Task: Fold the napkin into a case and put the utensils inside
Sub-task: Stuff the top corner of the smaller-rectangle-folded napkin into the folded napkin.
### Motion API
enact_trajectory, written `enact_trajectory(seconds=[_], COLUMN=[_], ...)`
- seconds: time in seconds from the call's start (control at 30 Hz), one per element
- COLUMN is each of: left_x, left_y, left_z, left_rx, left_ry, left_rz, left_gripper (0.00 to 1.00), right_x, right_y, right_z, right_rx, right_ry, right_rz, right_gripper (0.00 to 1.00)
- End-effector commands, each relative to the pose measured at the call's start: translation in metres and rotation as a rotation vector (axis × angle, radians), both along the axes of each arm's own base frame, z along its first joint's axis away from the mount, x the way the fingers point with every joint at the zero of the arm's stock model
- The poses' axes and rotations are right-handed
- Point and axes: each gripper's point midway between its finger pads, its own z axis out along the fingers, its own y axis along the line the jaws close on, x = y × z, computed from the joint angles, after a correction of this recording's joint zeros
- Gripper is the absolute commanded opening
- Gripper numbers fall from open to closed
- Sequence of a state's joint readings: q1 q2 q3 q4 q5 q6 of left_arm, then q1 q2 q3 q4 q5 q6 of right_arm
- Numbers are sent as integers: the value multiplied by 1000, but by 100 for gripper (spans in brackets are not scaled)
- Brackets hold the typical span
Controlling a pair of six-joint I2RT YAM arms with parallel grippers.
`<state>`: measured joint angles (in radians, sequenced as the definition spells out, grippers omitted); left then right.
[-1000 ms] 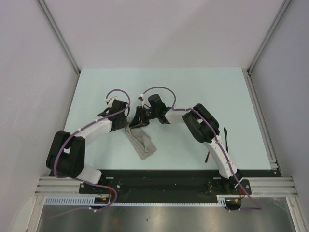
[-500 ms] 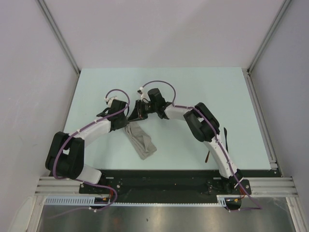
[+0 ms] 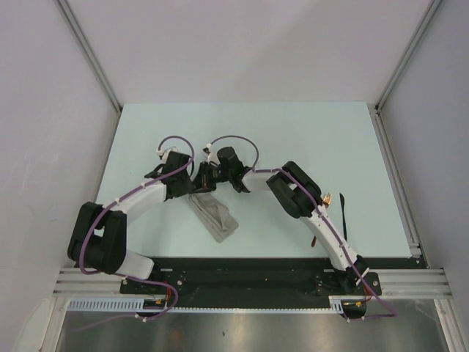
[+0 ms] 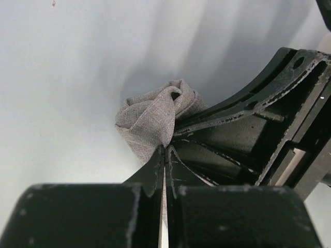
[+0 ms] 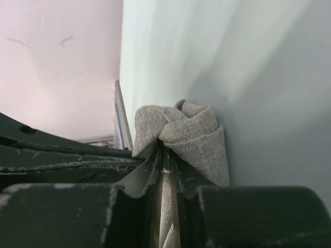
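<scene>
The napkin (image 3: 215,217) lies as a narrow grey-beige strip, running from the grippers toward the near edge. Its far end is bunched and lifted where both grippers meet. My left gripper (image 3: 192,185) is shut on that end; the left wrist view shows cloth (image 4: 152,116) pinched at its tips (image 4: 165,148). My right gripper (image 3: 206,180) faces it, shut on the same bunched end (image 5: 194,135), with cloth running between its fingers (image 5: 166,157). The copper fork (image 3: 327,199) is partly hidden under the right arm. The thin black utensil (image 3: 342,213) lies beside it.
The pale table (image 3: 293,139) is walled on three sides, with metal rails along the right edge (image 3: 396,183). The two arms arch over the table's near half, and their bases sit on the black strip (image 3: 242,275).
The right arm has swung left toward the left gripper and its jaws have shut on the napkin's far end. The fork tip has come out from under the arm.
</scene>
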<state>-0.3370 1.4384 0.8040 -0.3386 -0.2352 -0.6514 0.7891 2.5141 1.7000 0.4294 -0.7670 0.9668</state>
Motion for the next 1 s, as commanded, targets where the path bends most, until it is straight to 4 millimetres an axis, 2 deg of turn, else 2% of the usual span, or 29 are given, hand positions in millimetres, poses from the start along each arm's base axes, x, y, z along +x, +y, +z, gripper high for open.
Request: enact_trajectory(seconds=[0.0,0.07,0.1,0.17,0.2,0.4,0.5,0.6,0.73,0.8,0.97], left_x=[-1,-6,-7,-7,-7,-9,-10,-11,-10,-9,-9], left_y=[-19,-15,-13,-8,-7,-1,0,-1,-2,-4,-8], left_z=[-9,-15,-16,-16,-16,-14,-11,-7,0,3,3], left_rx=[-116,-108,-97,-87,-87,-68,-67,-72,-80,-89,-107], left_ry=[16,30,32,31,30,23,15,8,-5,-12,-8], left_rz=[1,18,17,28,31,33,31,26,22,17,7], left_gripper=[0,0,0,0,0,0,0,0,0,0,0], right_x=[2,-3,-3,-4,-7,-6,1,5,8,4,-5], right_y=[22,17,14,2,-5,-40,-50,-51,-41,-36,-18], right_z=[6,-1,15,18,32,55,53,42,30,18,7], right_rx=[112,98,105,79,90,86,76,58,50,36,28], right_ry=[36,55,36,17,7,-28,-41,-22,-17,0,5], right_rz=[-34,-16,-14,-13,-12,-2,-15,-10,-2,8,30], right_gripper=[15,15,15,16,16,17,18,17,16,16,15])
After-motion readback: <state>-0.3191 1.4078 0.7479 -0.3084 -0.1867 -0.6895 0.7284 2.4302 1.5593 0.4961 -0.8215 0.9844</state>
